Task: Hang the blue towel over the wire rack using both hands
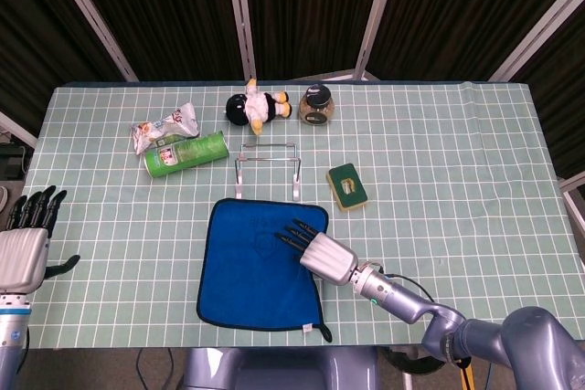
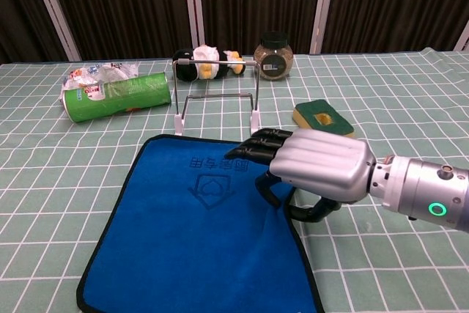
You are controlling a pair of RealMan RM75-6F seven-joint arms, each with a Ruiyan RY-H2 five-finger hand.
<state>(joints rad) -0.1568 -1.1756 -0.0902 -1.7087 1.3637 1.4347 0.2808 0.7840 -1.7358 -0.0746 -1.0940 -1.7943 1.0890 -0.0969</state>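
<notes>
The blue towel (image 1: 247, 267) (image 2: 183, 240) lies flat on the table near the front edge, with its far edge just short of the wire rack (image 1: 266, 169) (image 2: 217, 97). My right hand (image 1: 315, 248) (image 2: 315, 170) is over the towel's right edge, fingers lying on top of the cloth and thumb curled in beneath it. It pinches that edge, which is bunched and slightly lifted. My left hand (image 1: 26, 244) hovers by the table's left edge with its fingers apart, holding nothing and far from the towel. The chest view does not show it.
A green can (image 1: 186, 153) (image 2: 117, 96) and a snack bag (image 1: 164, 125) lie left of the rack. Behind the rack are a plush penguin (image 1: 258, 107) and a jar (image 1: 316, 105) (image 2: 273, 55). A green sponge (image 1: 347, 186) (image 2: 322, 118) sits right of the rack.
</notes>
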